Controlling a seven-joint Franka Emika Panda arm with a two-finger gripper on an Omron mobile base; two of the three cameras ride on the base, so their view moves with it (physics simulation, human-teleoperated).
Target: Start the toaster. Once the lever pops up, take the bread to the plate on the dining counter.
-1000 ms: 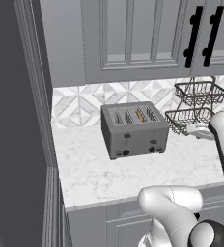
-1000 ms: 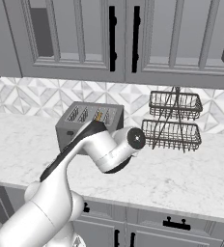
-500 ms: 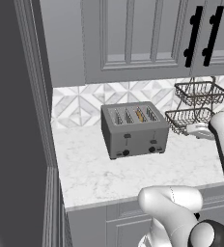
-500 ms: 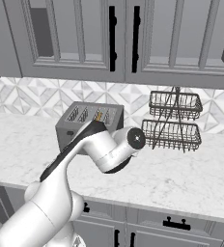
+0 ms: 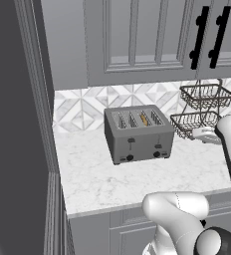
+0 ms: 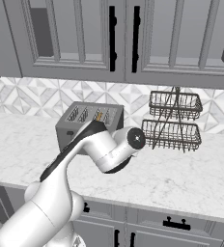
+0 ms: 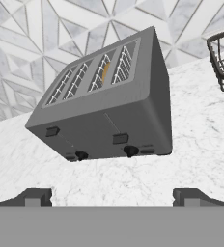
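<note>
The gripper [image 7: 111,197] is wide open and holds nothing. The toaster [image 7: 104,103] sits straight ahead of it, a little way off, front side facing it. The bread [image 7: 105,71] is down in one slot, behind the lever [image 7: 120,139]

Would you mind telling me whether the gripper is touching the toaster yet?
Apart. In the hand view, bare counter lies between the open gripper and the toaster.
</note>
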